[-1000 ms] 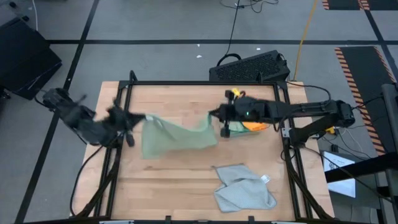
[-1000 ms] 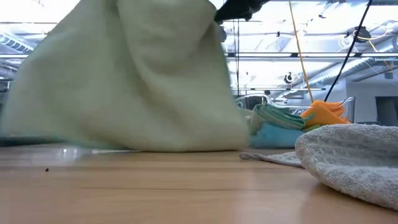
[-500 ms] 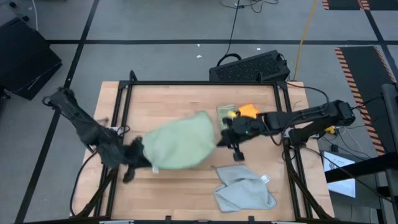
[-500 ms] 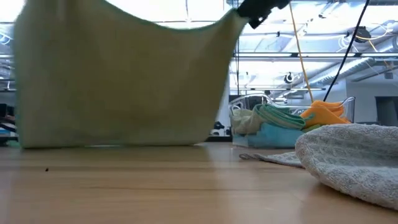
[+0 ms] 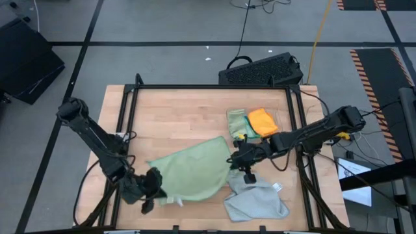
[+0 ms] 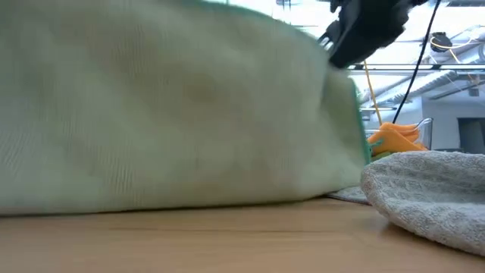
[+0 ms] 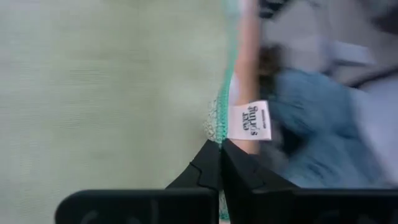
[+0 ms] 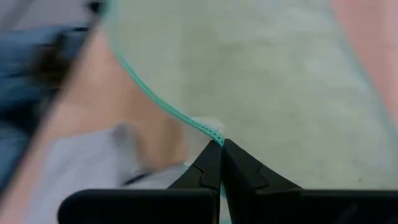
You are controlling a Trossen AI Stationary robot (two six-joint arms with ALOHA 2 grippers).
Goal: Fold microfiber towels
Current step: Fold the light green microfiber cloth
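Note:
A pale sage green towel is stretched between my two grippers over the table's near middle, and it fills most of the low view. My left gripper is shut on its near left corner. My right gripper is shut on its right corner. A light grey towel lies crumpled on the table at the near right. Another sage green towel and an orange towel lie at the far right. My left gripper pinches the towel's corner between its two fingertips, at the green stitched edge beside the white label. My right gripper pinches another corner at the stitched edge between its two fingertips. The towel is spread between the two holds, and its lower part touches the table.
The grey towel lies close beside my right gripper, toward the near right. A dark frame rail runs along the table's left and right sides. A black case lies beyond the far edge. Bare wood shows at the far left.
Both grippers have swung toward the table's near edge and down, carrying the sage green towel with them. The towel hung at the table's far middle. It is now spread low over the near middle, with its lower part on the wood.

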